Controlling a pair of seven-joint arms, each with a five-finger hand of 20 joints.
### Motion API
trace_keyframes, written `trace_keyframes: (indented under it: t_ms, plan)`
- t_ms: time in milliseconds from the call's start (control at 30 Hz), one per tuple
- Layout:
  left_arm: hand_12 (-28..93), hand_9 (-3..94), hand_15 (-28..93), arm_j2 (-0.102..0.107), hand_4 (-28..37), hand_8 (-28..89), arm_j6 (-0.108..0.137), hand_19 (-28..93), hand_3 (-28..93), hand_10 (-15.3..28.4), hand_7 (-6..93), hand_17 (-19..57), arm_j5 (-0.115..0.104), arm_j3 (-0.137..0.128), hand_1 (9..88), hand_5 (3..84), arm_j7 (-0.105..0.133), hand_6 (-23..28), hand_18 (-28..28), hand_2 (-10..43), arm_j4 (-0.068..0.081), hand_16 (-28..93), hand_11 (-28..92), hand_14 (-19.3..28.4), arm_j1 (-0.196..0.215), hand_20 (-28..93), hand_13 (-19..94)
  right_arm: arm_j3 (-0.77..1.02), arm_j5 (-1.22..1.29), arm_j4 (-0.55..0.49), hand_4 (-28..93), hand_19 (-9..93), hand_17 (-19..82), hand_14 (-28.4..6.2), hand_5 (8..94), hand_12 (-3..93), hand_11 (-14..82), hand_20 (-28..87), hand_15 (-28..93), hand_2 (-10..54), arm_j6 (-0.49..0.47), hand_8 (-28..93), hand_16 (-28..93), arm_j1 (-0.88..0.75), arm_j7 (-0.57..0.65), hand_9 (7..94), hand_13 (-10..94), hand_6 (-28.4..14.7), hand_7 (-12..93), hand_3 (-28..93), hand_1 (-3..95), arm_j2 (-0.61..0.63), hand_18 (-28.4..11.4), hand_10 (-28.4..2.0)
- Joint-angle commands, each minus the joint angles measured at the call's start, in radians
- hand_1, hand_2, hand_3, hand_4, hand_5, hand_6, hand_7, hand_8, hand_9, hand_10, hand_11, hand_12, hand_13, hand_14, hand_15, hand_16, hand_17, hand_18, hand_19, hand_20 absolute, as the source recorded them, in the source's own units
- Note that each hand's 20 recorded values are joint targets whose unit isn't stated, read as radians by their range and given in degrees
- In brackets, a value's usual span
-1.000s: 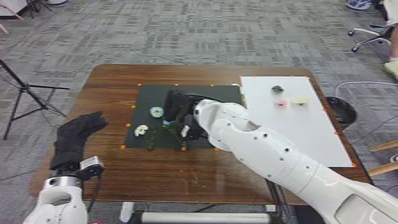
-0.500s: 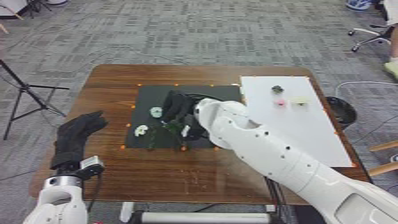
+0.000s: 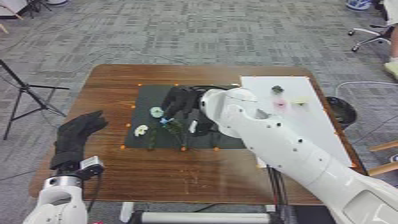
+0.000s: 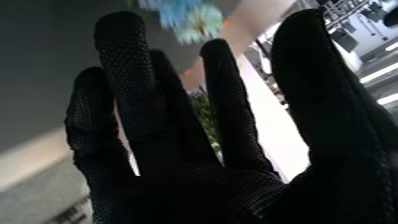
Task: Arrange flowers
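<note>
My right hand (image 3: pixel 182 101) is above the upper middle of the dark mat (image 3: pixel 231 144), open with nothing held. A pale teal flower (image 3: pixel 156 112) and a blue flower (image 3: pixel 166 120) lie close by its fingers; a green stem (image 3: pixel 174 129) runs down from the blue one. Lower left on the mat is a white flower (image 3: pixel 140 130), with another green stem (image 3: pixel 152 139) beside it. In the right wrist view my right hand (image 4: pixel 169 185) has straight, spread fingers, with blue petals (image 4: pixel 176 9) and a pale bloom (image 4: pixel 199 24) beyond them. My left hand (image 3: pixel 78 131) is nearly closed at the table's left side.
On the white board (image 3: pixel 311 142) at the right are a dark green piece (image 3: pixel 277 89), a pink flower (image 3: pixel 281 103) and a pale yellow one (image 3: pixel 300 100). A black bin (image 3: pixel 342 111) stands beyond the brown table's (image 3: pixel 204 177) right edge.
The right hand has moved up and slightly right, away from the blue flower, which now shows more fully. Its fingers have come off the stems. The left hand has stayed still.
</note>
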Motion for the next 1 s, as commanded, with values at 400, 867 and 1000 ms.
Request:
trace_keyframes:
  t_ms: [400,867,1000]
  plan:
    - [15,55.8,27,-0.015,-24.5,-7,0.003,15,66,14.8,17.4,10.8,-0.002,-0.008,27.1,57.8,0.005,1.1,13.0,5.8,-0.015,2,23,19.1,0.028,23,46,0.208,-0.581,-0.021,-15,56,23,-14.9,45.8,17.3,6.2,49,30,-9.5,0.623,-7,31,-0.223,-0.182,48.1,57,-0.9,11,69,31.6,0.375,-21.9,-13.6]
    - [15,55.9,27,-0.018,-24.7,-7,0.004,15,67,15.0,17.4,10.9,0.0,-0.016,26.9,57.9,0.002,1.1,13.0,5.7,-0.021,2,23,19.1,0.038,23,46,0.313,-0.676,0.079,-17,61,26,-12.9,52.0,17.4,9.6,52,36,-9.5,0.536,-9,32,-0.334,-0.149,55.0,62,0.0,15,70,36.4,0.393,-21.4,-13.1]
    - [15,55.9,27,-0.019,-24.7,-7,0.003,15,67,15.1,17.4,10.9,0.002,-0.018,27.0,57.9,0.002,1.2,13.0,5.8,-0.023,2,23,19.1,0.041,23,46,0.35,-0.677,0.069,-17,62,26,-12.8,52.6,17.4,9.8,53,39,-9.5,0.529,-9,32,-0.375,-0.133,55.2,63,0.2,16,70,36.8,0.415,-21.5,-13.2]
